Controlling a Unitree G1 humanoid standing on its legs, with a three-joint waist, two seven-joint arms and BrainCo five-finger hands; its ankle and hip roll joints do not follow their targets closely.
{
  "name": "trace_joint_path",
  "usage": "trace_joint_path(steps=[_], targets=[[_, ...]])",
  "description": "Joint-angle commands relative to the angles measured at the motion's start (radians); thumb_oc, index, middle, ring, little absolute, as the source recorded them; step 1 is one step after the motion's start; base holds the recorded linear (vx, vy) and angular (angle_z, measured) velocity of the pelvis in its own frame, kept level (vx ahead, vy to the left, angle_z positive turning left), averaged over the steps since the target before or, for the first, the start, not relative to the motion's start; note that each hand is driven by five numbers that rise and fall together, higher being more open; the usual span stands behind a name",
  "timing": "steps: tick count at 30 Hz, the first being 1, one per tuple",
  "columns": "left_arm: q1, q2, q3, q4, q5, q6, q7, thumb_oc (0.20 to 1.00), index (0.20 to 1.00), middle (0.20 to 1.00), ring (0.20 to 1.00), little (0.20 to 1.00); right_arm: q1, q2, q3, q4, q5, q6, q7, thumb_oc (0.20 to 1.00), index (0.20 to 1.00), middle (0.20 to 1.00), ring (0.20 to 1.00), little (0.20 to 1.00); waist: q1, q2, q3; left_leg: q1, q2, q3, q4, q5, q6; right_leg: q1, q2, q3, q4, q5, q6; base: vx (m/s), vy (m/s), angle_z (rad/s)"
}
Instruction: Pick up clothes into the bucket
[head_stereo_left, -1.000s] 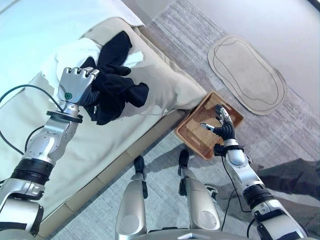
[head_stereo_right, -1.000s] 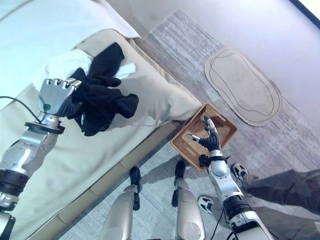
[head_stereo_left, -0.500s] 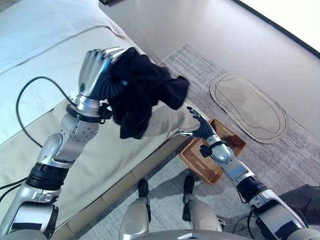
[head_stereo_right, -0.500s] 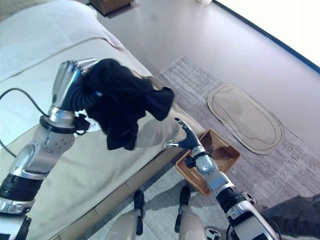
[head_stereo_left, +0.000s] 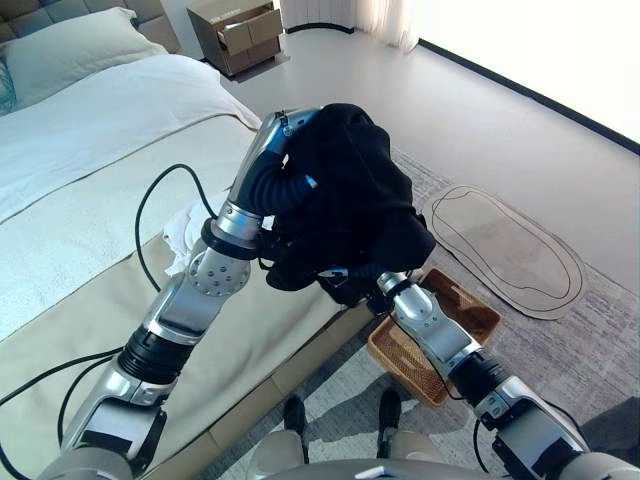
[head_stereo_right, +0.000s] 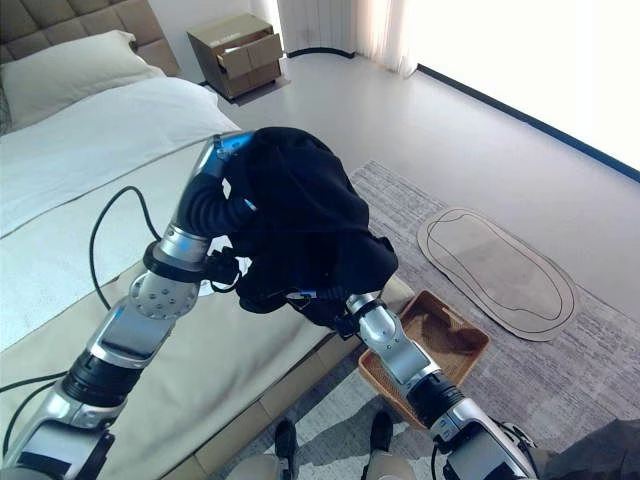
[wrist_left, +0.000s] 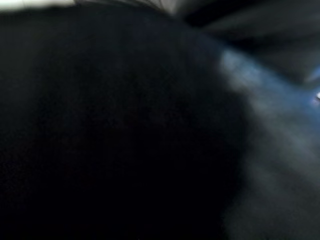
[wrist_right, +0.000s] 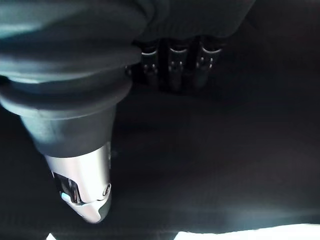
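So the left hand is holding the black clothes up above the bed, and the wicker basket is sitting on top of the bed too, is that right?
Not quite. The wicker basket sits on the floor beside the bed, not on it, as the right eye view shows. The left hand does hold the black clothes up above the bed.

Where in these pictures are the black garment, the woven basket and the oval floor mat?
black garment (head_stereo_left: 350, 190): left eye view, on its bunched upper folds.
woven basket (head_stereo_right: 470, 347): right eye view, on its far rim.
oval floor mat (head_stereo_right: 500, 270): right eye view, on its middle.
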Motion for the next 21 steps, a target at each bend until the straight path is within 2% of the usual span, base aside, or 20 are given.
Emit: trace_joint_path(steps=[1,2,3,9,14,19,20,21], targets=[[-0.065,-0.02,-0.025,-0.072,-0.074,-0.027,0.01,0.2,0.2,0.2,0.2,0.2,-0.035,0.064,0.009,-0.048,0.022,-0.027,-0.01,1.0,1.0,1.0,1.0,1.0,0.006,-0.038,-0.063,-0.03,0.008,-0.041,0.007,0.012,-0.003,0.041,-0.077,0.0,0.091,-0.094,0.092,0.0,0.0,0.0],[-0.065,-0.022,-0.023,-0.082,-0.077,-0.026,0.006,0.2,0.2,0.2,0.2,0.2,-0.032,0.066,0.009,-0.05,0.03,-0.026,-0.01,0.683,0.683,0.683,0.683,0.683,0.006,-0.038,-0.066,-0.029,0.008,-0.042,0.005,0.011,-0.003,0.043,-0.077,0.0,0.09,-0.095,0.092,0.0,0.0,0.0],[-0.062,-0.024,-0.023,-0.082,-0.082,-0.027,0.007,0.2,0.2,0.2,0.2,0.2,-0.022,0.067,0.005,-0.05,0.048,-0.028,-0.003,0.2,0.2,0.2,0.2,0.2,0.005,-0.038,-0.069,-0.026,0.007,-0.042,0.002,0.011,-0.003,0.045,-0.076,-0.001,0.088,-0.094,0.091,0.0,0.0,0.0],[-0.028,-0.015,-0.001,-0.06,-0.063,-0.02,0.018,0.2,0.2,0.2,0.2,0.2,0.032,0.055,-0.022,-0.049,0.095,-0.035,0.0,0.2,0.2,0.2,0.2,0.2,0.001,-0.039,-0.08,-0.019,0.006,-0.043,-0.002,0.011,-0.003,0.054,-0.076,-0.006,0.085,-0.094,0.09,0.0,0.0,0.0],[0.066,-0.019,0.057,0.005,-0.047,-0.005,0.045,0.2,0.2,0.2,0.2,0.2,0.126,0.052,-0.088,-0.093,0.189,-0.046,-0.003,0.2,0.2,0.2,0.2,0.2,-0.009,-0.041,-0.081,-0.016,0.006,-0.04,-0.006,0.012,-0.003,0.054,-0.076,-0.006,0.084,-0.093,0.09,0.0,0.0,0.0],[0.227,-0.081,0.081,0.058,-0.192,-0.01,0.01,0.2,0.2,0.2,0.2,0.2,0.193,0.056,-0.165,-0.167,0.339,-0.063,-0.019,0.2,0.2,0.2,0.2,0.2,-0.016,-0.044,-0.078,-0.018,0.007,-0.034,-0.005,0.012,0.0,0.047,-0.075,-0.001,0.083,-0.089,0.087,0.0,0.0,0.0],[0.256,-0.099,0.07,0.101,-0.227,-0.023,0.0,0.2,0.2,0.2,0.2,0.2,0.212,0.044,-0.196,-0.099,0.392,-0.086,0.016,0.2,0.2,0.2,0.2,0.2,-0.016,-0.046,-0.077,-0.018,0.007,-0.035,-0.005,0.014,0.001,0.047,-0.075,-0.001,0.083,-0.089,0.087,0.0,0.0,0.0],[0.282,-0.114,0.065,0.148,-0.233,-0.031,0.001,0.2,0.2,0.2,0.2,0.2,0.218,0.055,-0.238,-0.002,0.402,-0.111,-0.011,0.2,0.2,0.2,0.2,0.2,-0.012,-0.046,-0.078,-0.02,0.006,-0.036,-0.005,0.013,0.0,0.048,-0.075,-0.002,0.083,-0.091,0.087,0.0,0.0,0.0]])
